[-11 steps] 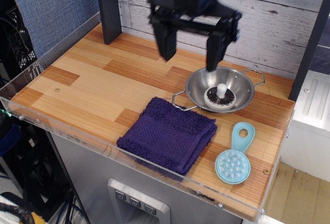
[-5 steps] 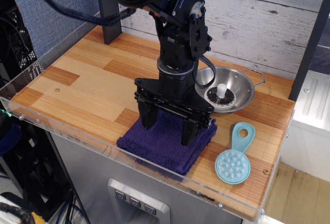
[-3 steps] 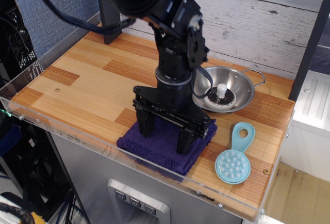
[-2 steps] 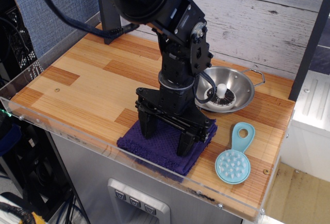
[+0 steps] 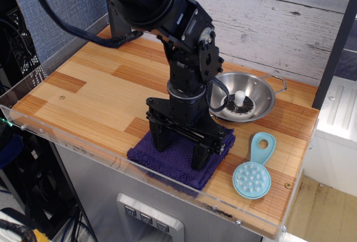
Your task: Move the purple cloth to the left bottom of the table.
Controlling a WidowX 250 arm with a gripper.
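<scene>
The purple cloth [image 5: 167, 161] lies folded on the wood-plank table [image 5: 95, 94], near the front edge and right of the middle. My black gripper [image 5: 179, 148] points straight down onto the cloth. Its two fingers [image 5: 159, 137] stand wide apart, with their tips pressed into the cloth's top. Nothing is between them but the cloth surface. The arm hides the cloth's middle and back part.
A steel bowl [image 5: 262, 98] with a white-and-black juicer insert stands behind the cloth at the right. A light blue scrubber [image 5: 254, 172] lies right of the cloth. A clear acrylic rim [image 5: 83, 141] runs along the front edge. A dark post [image 5: 117, 24] stands at the back left.
The gripper came down from above the bowl onto the cloth and sank until its open fingertips touch it. In the last half second it barely moved. The cloth lies where it was.
</scene>
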